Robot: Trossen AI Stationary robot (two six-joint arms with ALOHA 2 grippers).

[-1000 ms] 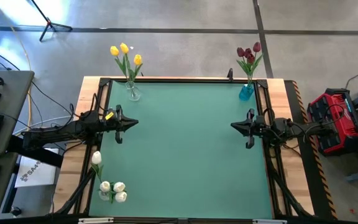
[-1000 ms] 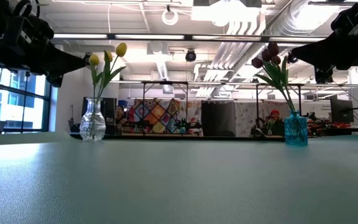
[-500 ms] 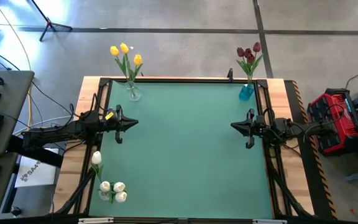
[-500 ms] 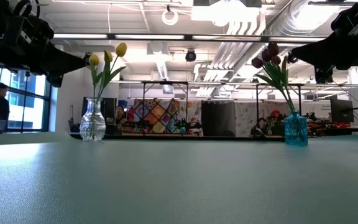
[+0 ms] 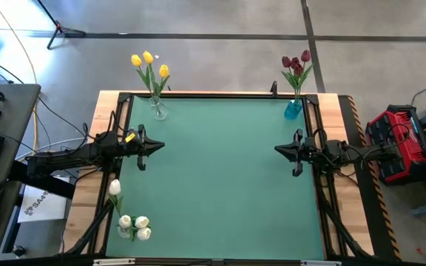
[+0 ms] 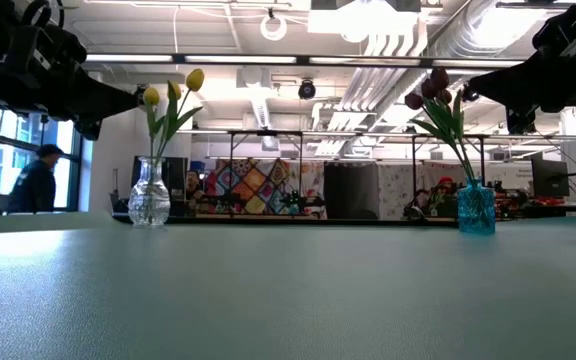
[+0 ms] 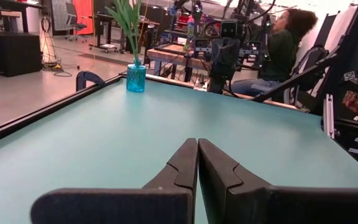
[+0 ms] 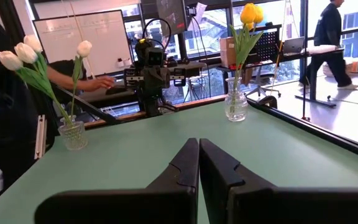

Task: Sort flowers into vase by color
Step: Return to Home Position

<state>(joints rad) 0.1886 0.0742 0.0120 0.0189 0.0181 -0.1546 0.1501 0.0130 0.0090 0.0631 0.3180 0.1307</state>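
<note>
Yellow tulips: clear vase, 11 o'clock.
Red tulips: blue vase, 1 o'clock.
White tulips: second clear vase, 7 o'clock.
Sorting appears complete.
Left gripper, 9 o'clock: fingers together, empty.
Right gripper, 3 o'clock: likewise.

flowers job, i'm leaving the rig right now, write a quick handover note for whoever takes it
Left gripper: shut, empty, above the left side of the table.
Right gripper: shut, empty, above the right side.
Yellow tulips stand in the clear vase at the far left corner. The dark red tulips are in the blue vase at the far right corner. The white tulips are in a second clear vase at the near left corner.
Done: every flower in view is in a vase, one colour each.
Left: no sorting that I can see; both arms look parked.
</note>
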